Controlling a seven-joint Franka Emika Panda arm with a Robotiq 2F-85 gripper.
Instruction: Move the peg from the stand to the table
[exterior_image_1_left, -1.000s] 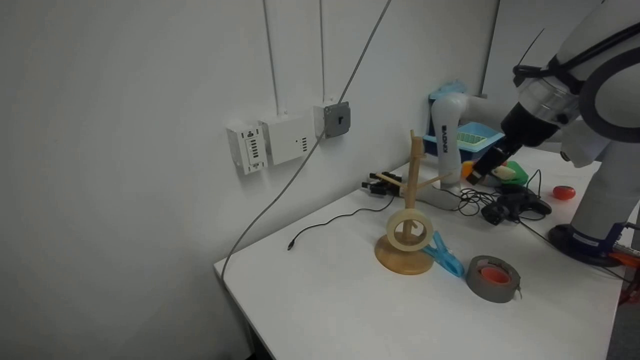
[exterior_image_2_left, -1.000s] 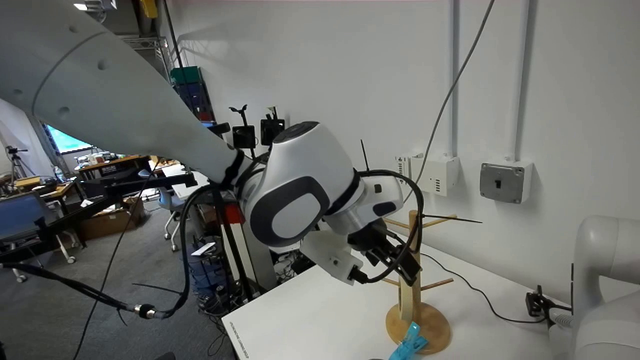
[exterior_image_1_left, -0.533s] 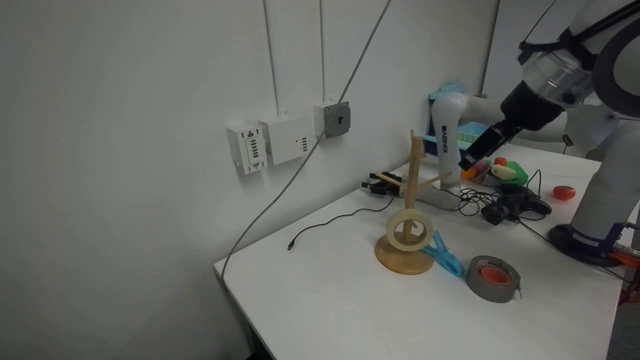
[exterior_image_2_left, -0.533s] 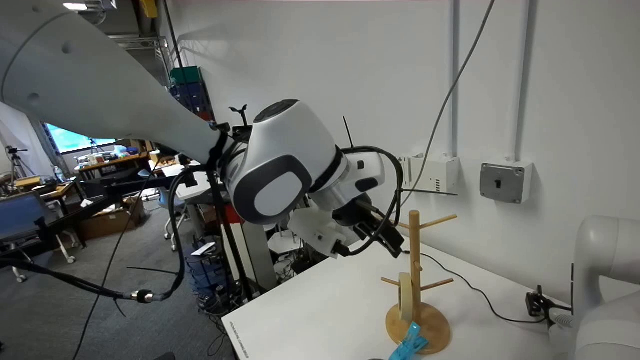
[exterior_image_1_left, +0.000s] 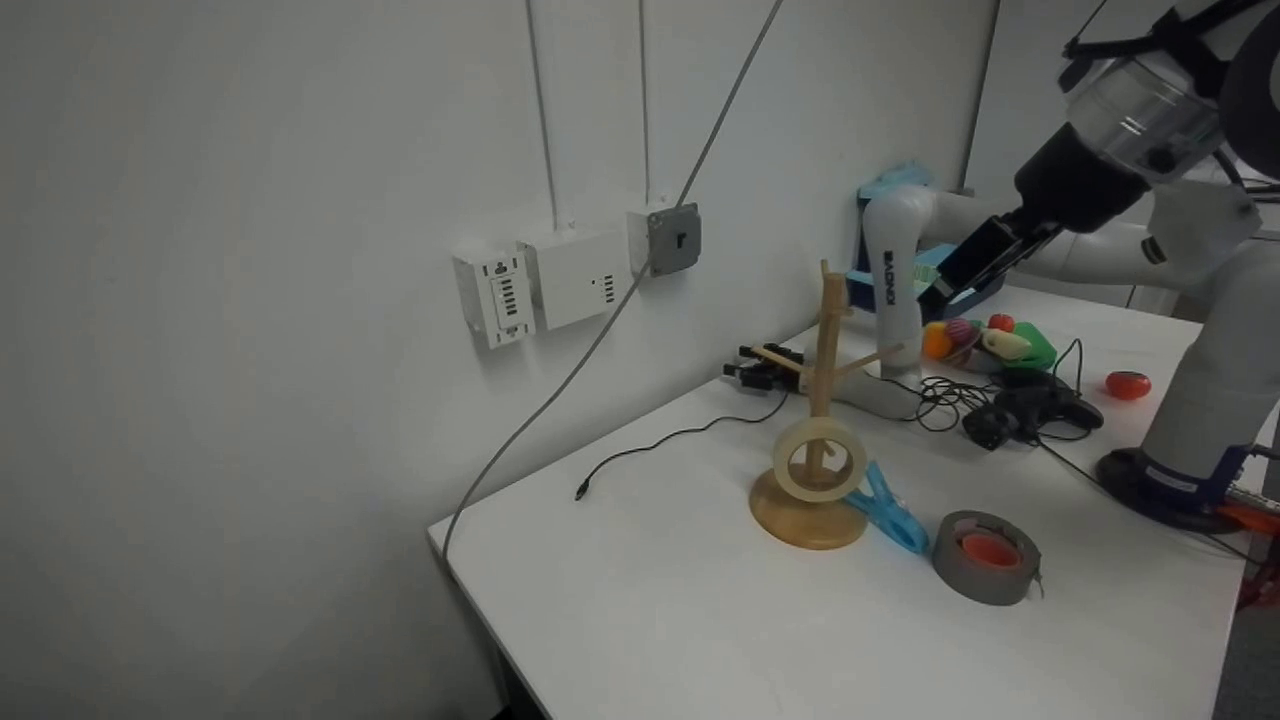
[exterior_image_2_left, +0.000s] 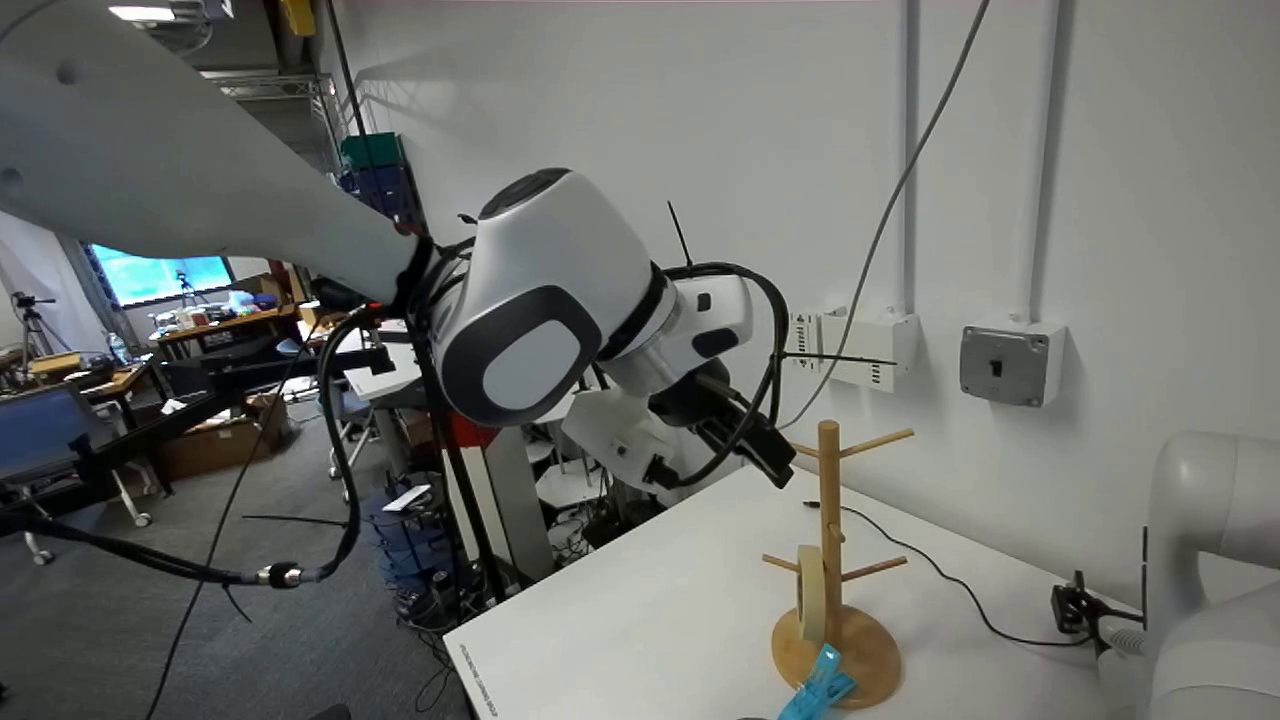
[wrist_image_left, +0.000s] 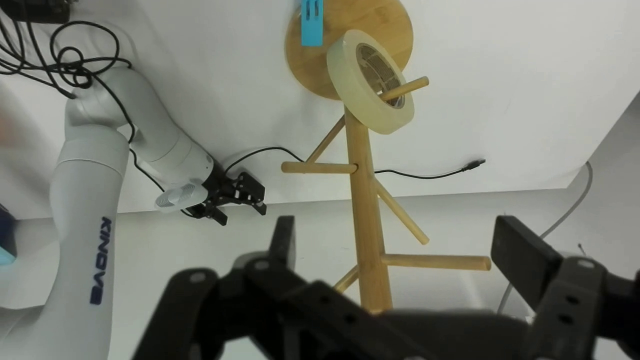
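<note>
The peg (exterior_image_1_left: 888, 510) is a light-blue clip at the edge of the stand's round base. It also shows in an exterior view (exterior_image_2_left: 818, 685) and at the top of the wrist view (wrist_image_left: 312, 25). I cannot tell whether it grips the base or only leans on it. The stand (exterior_image_1_left: 812, 520) is a wooden post with side arms, upright on the white table (exterior_image_1_left: 650, 610); it fills the middle of the wrist view (wrist_image_left: 361, 150). My gripper (wrist_image_left: 397, 240) is open and empty, above table height and apart from the stand in both exterior views (exterior_image_1_left: 935, 298) (exterior_image_2_left: 780, 468).
A cream tape roll (exterior_image_1_left: 782, 465) hangs on a low arm of the stand. A grey tape roll (exterior_image_1_left: 985, 560) lies beside the peg. Another robot arm (wrist_image_left: 90, 200), cables, a black controller (exterior_image_1_left: 1035, 408), toy food and a blue bin (exterior_image_1_left: 985, 292) stand farther back by the wall.
My gripper has risen and drawn back from the stand; it no longer overlaps the post in an exterior view. The peg, stand and tape rolls have not moved.
</note>
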